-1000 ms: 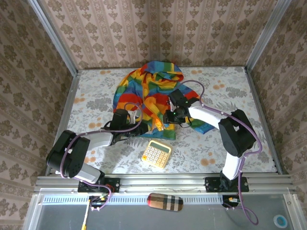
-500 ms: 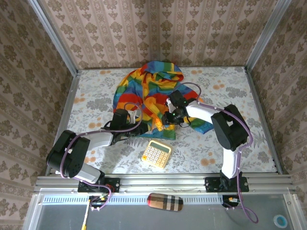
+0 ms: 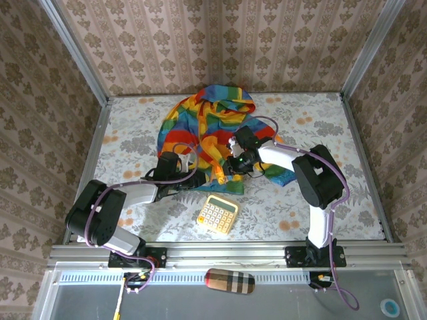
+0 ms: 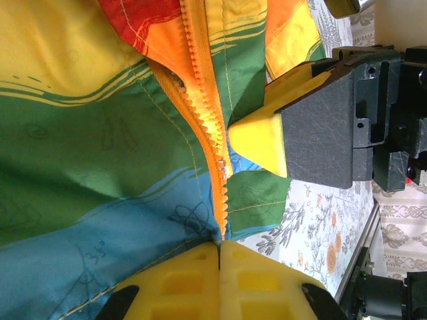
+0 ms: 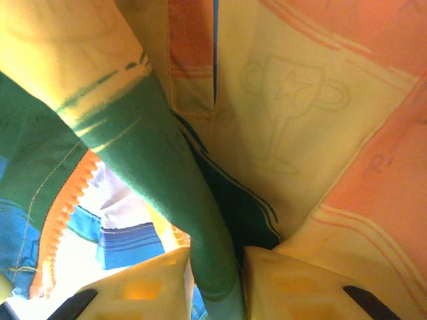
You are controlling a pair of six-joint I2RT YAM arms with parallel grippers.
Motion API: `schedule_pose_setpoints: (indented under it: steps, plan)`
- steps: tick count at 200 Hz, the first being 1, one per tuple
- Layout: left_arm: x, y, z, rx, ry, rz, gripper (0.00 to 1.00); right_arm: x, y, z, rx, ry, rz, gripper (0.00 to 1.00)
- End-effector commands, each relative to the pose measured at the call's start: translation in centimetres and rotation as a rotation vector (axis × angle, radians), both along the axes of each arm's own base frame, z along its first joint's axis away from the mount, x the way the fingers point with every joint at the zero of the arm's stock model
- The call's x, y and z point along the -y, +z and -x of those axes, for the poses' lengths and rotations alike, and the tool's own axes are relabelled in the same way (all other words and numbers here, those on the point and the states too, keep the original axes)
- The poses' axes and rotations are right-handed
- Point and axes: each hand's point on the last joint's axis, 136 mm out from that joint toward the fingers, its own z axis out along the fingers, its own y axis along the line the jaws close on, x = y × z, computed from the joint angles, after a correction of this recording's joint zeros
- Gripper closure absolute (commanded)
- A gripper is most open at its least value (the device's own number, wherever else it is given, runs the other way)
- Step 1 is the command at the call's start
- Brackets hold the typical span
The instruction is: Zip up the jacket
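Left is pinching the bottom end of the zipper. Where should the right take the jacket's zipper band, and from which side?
Probably the orange zipper band on the jacket, just above the left gripper's pinch, approached from the right gripper's side. The teeth run straight there and their edge lies exposed toward it.

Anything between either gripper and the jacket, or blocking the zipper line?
Nothing visible. The left gripper is shut on the jacket at the bottom end of the zipper; the right gripper is closing around a green fold of it. The calculator lies nearer the arm bases, off the zipper line.
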Motion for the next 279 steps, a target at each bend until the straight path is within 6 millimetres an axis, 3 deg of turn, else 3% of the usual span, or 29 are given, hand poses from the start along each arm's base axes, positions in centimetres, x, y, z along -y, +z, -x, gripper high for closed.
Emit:
schedule_pose_setpoints:
  steps: [1,21,38,67,114,152,225,279]
  plan:
    - [0.3,0.7,-0.5,0.04,-0.01,0.001,1.0,-0.4,0.5,0.9,-0.003,0.038,-0.012,0.76]
    - [0.3,0.6,-0.4,0.038,-0.011,0.0,1.0,-0.2,-0.3,1.2,-0.018,0.037,0.016,0.78]
    - [0.2,0.7,-0.5,0.037,-0.01,0.005,1.0,0.0,-0.4,1.2,-0.024,0.028,0.029,0.89]
    - [-0.3,1.5,-0.8,0.055,0.004,0.014,1.0,-0.1,1.4,0.9,0.018,0.018,0.006,1.0]
    - [-1.4,3.9,-0.9,0.112,0.03,0.027,1.0,-0.8,6.0,0.6,0.102,0.022,-0.054,1.0]
    - [-3.4,6.2,-1.9,0.172,0.098,0.035,1.0,-2.3,8.5,0.9,0.13,0.041,-0.123,1.0]
    - [-4.6,10.5,-2.1,0.304,0.166,0.114,1.0,-4.8,11.9,0.9,0.153,0.05,-0.316,1.0]
    - [-4.8,13.2,-2.8,0.424,0.198,0.195,1.0,-5.8,12.9,0.6,0.164,0.052,-0.389,1.0]
